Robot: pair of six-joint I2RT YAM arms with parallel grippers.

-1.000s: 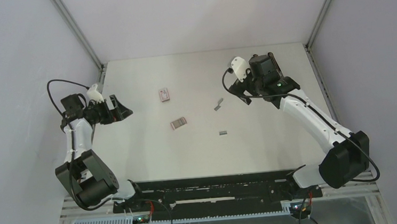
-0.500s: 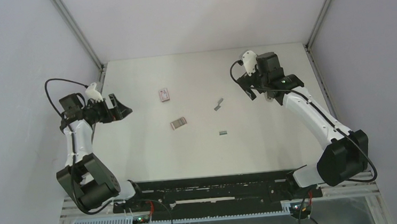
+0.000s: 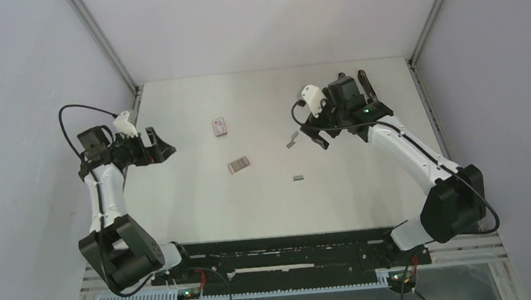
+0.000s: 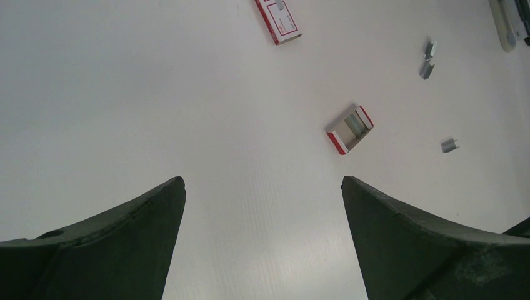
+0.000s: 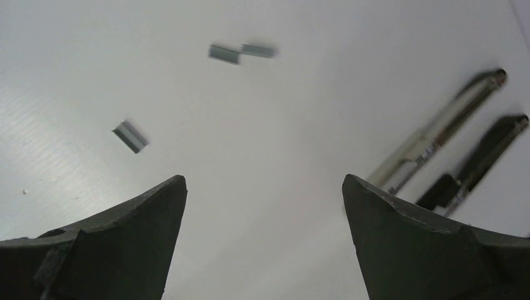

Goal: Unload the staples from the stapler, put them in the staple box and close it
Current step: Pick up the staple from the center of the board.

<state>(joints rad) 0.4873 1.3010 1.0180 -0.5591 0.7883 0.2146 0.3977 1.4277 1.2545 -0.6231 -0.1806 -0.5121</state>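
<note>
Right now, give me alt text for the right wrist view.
The right gripper hangs open and empty over the white table, its dark fingers framing the bottom. Three short strips of staples lie loose, two together at top, one at left; the opened stapler lies blurred at right.

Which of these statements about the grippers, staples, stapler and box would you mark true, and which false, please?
1. The left gripper and right gripper are both open and empty. True.
2. The right gripper holds the stapler. False: the stapler lies on the table, apart from the gripper's fingers.
3. Staples lie loose on the table. True.
4. The box sits between the left gripper's fingers. False: it lies on the table well ahead of them.
</note>
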